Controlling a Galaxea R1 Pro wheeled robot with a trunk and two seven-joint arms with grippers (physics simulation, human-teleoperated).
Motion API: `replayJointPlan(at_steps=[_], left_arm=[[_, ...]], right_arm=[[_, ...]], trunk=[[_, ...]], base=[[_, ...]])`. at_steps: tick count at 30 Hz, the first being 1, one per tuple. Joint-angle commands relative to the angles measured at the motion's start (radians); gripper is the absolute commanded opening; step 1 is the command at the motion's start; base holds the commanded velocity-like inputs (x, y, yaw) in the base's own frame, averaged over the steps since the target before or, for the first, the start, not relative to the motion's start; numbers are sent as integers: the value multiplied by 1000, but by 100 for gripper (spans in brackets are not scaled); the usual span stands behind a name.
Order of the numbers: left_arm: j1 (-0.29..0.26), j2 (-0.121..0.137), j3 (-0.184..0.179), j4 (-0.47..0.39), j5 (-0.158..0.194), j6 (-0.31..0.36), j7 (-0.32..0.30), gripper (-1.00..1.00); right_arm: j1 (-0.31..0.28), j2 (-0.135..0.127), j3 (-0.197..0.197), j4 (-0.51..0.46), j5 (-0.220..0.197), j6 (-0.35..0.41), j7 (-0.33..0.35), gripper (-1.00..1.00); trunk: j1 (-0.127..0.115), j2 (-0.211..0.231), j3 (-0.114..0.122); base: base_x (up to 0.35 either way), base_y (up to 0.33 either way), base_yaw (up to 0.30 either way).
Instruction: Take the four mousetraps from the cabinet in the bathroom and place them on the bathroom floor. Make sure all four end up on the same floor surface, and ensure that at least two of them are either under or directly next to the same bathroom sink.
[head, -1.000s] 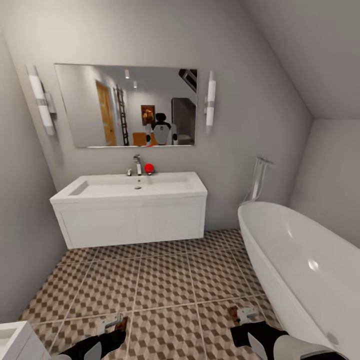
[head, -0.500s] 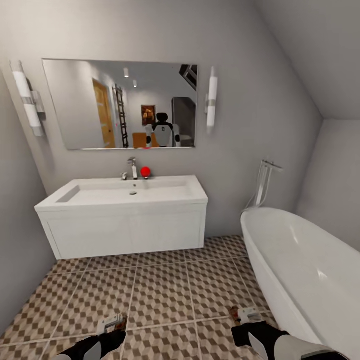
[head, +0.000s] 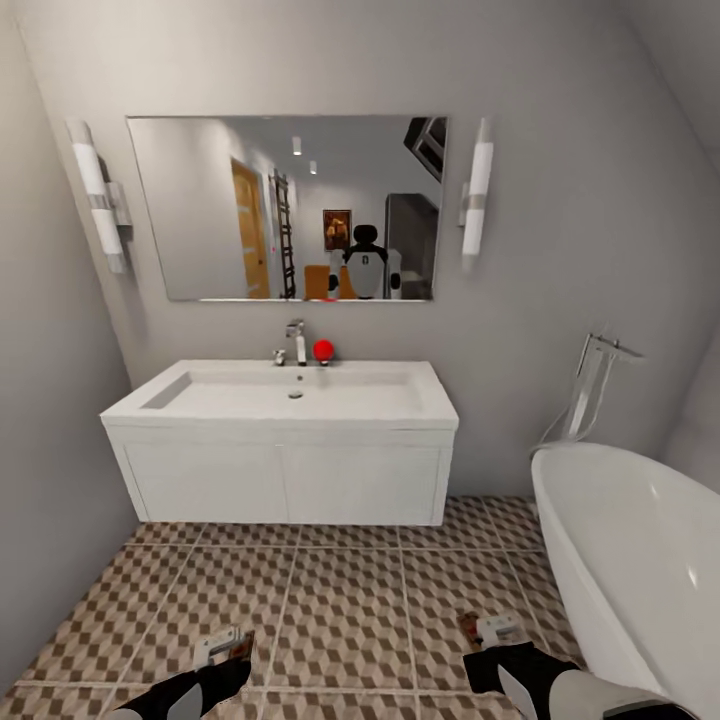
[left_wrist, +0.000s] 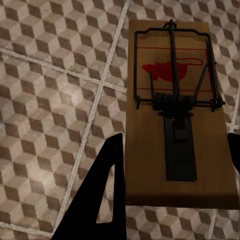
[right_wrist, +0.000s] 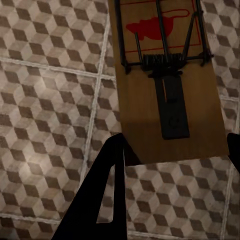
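In the left wrist view a brown mousetrap (left_wrist: 177, 115) with a wire bar and a red mouse print sits between the dark fingers (left_wrist: 107, 190) of my left gripper (left_wrist: 175, 142), which is shut on it above the cube-patterned bathroom floor (left_wrist: 50, 100). My right gripper (right_wrist: 175, 142) is shut on a second mousetrap (right_wrist: 167, 80) in the same way. In the head view both grippers, left (head: 225, 648) and right (head: 490, 630), hang low over the floor (head: 340, 590). The white wall-hung sink (head: 285, 470) with its chrome tap (head: 297, 345) stands straight ahead against the far wall.
A long white bathtub (head: 640, 570) runs along the right side, with a chrome filler (head: 595, 385) behind it. A red ball (head: 323, 350) sits beside the tap. A mirror (head: 285, 210) hangs above the sink. A grey wall (head: 40, 450) closes the left side.
The whole head picture has shifted, so the camera has moved: sink and mirror now stand further right and the bathtub shows less. Both grippers keep their hold and place in the view.
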Motion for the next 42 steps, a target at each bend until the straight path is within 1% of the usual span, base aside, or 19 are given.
replayJointPlan(at_steps=[1, 5, 10, 25, 37, 42], left_arm=[[-1, 0, 8, -1, -9, 2, -2, -100], [-1, 1, 8, 0, -8, -1, -2, -100], [-1, 5, 8, 1, -6, -3, -2, -100], [-1, 15, 9, 3, -8, -3, -3, -100], [-1, 17, 9, 3, -9, -2, -2, -100], [-1, 17, 8, 3, -10, -2, -2, -100]], right_arm=[[-1, 0, 7, 1, -2, 2, 3, -100], [-1, 0, 7, 1, -2, 2, 2, -100], [-1, -1, 6, 1, -3, 2, 2, -100], [-1, 0, 7, 2, -1, -1, 7, -100], [-1, 2, 7, 2, 0, -1, 5, -100], [-1, 0, 6, 1, -1, -1, 3, -100]], trunk=[[1, -1, -1], [1, -1, -1], [1, -1, -1], [1, -1, -1], [1, -1, -1], [1, -1, -1]], base=[[322, -71, 269], [294, -65, 93], [95, -21, 13], [5, -1, 1], [0, 0, 2], [0, 0, 86]])
